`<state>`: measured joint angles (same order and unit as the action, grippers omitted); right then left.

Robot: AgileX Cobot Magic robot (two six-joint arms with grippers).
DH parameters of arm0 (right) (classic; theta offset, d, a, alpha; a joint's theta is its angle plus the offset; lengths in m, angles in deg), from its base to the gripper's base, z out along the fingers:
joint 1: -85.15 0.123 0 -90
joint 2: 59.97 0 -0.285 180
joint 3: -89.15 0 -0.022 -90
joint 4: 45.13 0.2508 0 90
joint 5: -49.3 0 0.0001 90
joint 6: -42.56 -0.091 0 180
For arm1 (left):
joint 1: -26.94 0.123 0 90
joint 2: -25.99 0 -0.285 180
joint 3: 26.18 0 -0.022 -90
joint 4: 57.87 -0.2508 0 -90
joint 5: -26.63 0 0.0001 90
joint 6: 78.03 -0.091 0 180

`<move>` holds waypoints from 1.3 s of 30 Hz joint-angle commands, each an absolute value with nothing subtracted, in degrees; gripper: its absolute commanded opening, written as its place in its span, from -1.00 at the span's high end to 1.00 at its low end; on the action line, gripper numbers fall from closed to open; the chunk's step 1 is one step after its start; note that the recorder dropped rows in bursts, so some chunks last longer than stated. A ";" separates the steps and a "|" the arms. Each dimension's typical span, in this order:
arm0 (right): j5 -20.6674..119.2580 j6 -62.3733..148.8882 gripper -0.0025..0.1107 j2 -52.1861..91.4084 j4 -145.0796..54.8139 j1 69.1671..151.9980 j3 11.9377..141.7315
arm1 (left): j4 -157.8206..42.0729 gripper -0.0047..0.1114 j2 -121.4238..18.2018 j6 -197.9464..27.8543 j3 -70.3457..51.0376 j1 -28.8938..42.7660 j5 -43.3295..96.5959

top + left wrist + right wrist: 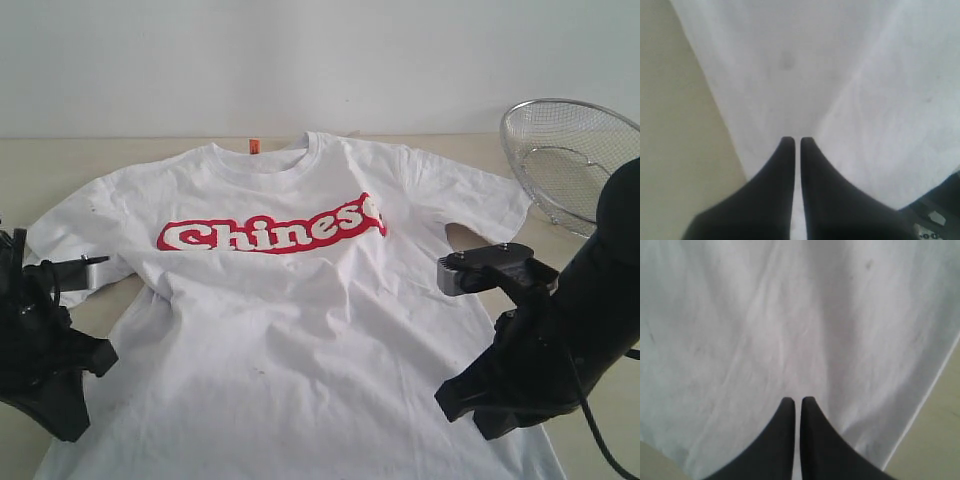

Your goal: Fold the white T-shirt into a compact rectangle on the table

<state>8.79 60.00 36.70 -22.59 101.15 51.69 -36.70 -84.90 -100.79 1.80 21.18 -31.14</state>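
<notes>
Only your exterior view shows most of the shirt (300,330): it lies spread chest-up on the table (40,165), with a mesh basket (570,160) beyond its right sleeve. The wrist views show what that view hides. The left gripper (796,142) and right gripper (796,401) are both closed and hold nothing. Each points over the cloth near a side edge. The right arm hides part of that side.

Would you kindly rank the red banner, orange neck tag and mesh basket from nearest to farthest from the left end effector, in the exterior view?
From the left end effector:
1. Red banner, on the white T-shirt.
2. Orange neck tag, at the collar.
3. Mesh basket, far right.
</notes>
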 commanded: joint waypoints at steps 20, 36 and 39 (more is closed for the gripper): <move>9.37 60.70 0.96 36.25 -22.41 101.16 51.54 | -36.25 0.84 -89.24 -102.01 2.03 20.83 -26.24; 9.37 61.12 0.96 36.25 -21.93 101.16 51.54 | -50.34 0.84 -90.13 -91.25 2.51 20.83 -33.16; 9.37 61.27 0.96 36.25 -21.92 101.16 51.54 | -50.15 0.84 -90.13 -91.25 2.98 20.83 -34.19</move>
